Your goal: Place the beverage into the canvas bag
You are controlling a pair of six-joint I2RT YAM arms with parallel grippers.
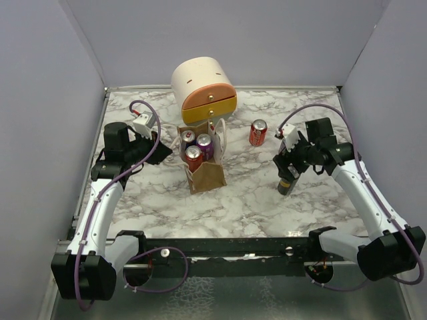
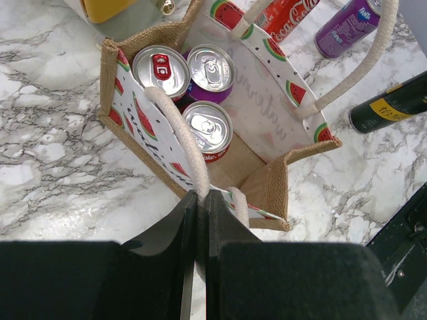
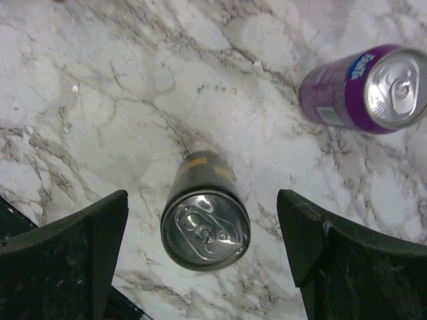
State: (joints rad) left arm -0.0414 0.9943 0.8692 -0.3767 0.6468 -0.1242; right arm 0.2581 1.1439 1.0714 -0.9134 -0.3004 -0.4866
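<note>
**Drink cans: six.**
- Three stand upright in the canvas bag (image 2: pixel 270 187): a red-tabbed can (image 2: pixel 160 70), a purple can (image 2: pixel 211 67) and a red-sided can (image 2: pixel 208 128).
- Three are out on the marble table (image 1: pixel 267 207): a Coca-Cola can (image 1: pixel 258 132), a purple Fanta can (image 3: pixel 363 90) and a dark can (image 3: pixel 205 223) with a yellow label.

**Canvas bag: one.** Tan with a watermelon-print lining, mouth open. It stands mid-table, just in front of the drawer box (image 1: pixel 203 90). One corner of its floor is unfilled.

**Handles: two cream rope loops.** These are the near handle (image 2: pixel 177 127) and the far handle (image 2: pixel 363 63).

**Drawer box: one.** Rounded, cream over orange.

**Grippers: two.**
- The left gripper (image 2: pixel 199 200) has its fingers pinched together on the near handle.
- The right gripper (image 3: pixel 202 200) is spread wide and holds nothing. The dark can stands upright between its fingers, touching neither.
</note>
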